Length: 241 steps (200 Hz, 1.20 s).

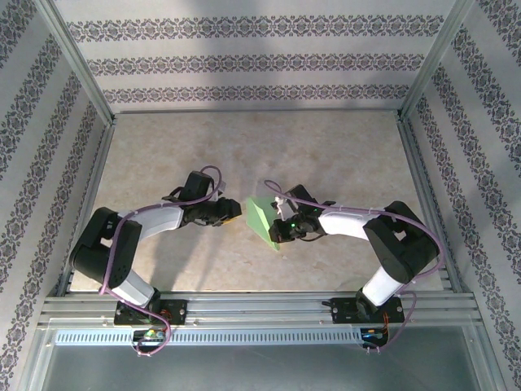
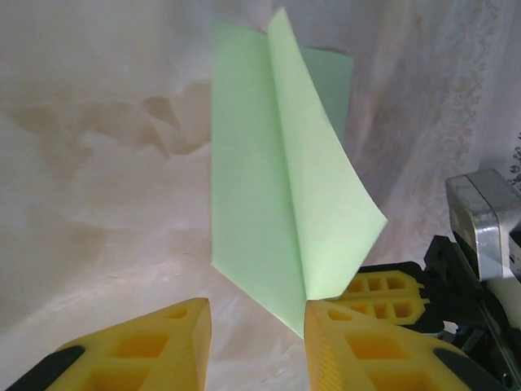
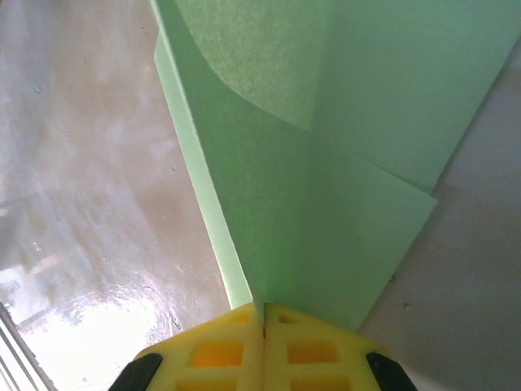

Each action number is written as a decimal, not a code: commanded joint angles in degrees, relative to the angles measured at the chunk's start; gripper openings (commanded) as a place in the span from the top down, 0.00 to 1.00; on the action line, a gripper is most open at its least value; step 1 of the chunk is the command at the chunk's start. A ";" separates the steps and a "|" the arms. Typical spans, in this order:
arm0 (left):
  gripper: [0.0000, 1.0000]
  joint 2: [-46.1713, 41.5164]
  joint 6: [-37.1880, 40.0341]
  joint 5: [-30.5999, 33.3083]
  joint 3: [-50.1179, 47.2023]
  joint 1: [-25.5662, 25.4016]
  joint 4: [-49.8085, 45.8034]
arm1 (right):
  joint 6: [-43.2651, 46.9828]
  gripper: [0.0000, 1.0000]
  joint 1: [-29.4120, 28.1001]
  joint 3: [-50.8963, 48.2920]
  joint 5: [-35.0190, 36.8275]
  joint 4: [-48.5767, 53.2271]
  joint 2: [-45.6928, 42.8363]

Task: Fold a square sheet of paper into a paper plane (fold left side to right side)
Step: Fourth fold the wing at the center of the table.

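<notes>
Clamped on the sheet of paper (image 3: 326, 163): right gripper (image 3: 262, 314), fingers pressed together at a lower fold corner. Folded green layers fanning up and away from that gripper, one flap curling, upper edges free. Just across the sheet from the right gripper, left gripper (image 2: 256, 314) with jaws parted, gripping nothing, one finger beside the paper's lowest point. Bare marbled table (image 1: 163, 155) beyond the right gripper and to either side. Patterned walls (image 1: 260, 61) well apart from it; metal rail (image 1: 260, 305) nearer, behind it.
</notes>
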State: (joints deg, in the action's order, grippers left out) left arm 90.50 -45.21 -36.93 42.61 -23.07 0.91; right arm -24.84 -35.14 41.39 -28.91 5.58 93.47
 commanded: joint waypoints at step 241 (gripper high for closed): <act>0.60 16.98 -0.43 8.36 15.57 -8.48 -4.79 | -0.82 1.00 2.79 -2.32 -7.14 -5.72 2.94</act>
State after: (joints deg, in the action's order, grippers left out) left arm 106.28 -47.66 -30.33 56.66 -30.81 -0.12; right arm -25.56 -33.08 39.46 -34.65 0.36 95.44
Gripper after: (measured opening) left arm 0.395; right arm 0.055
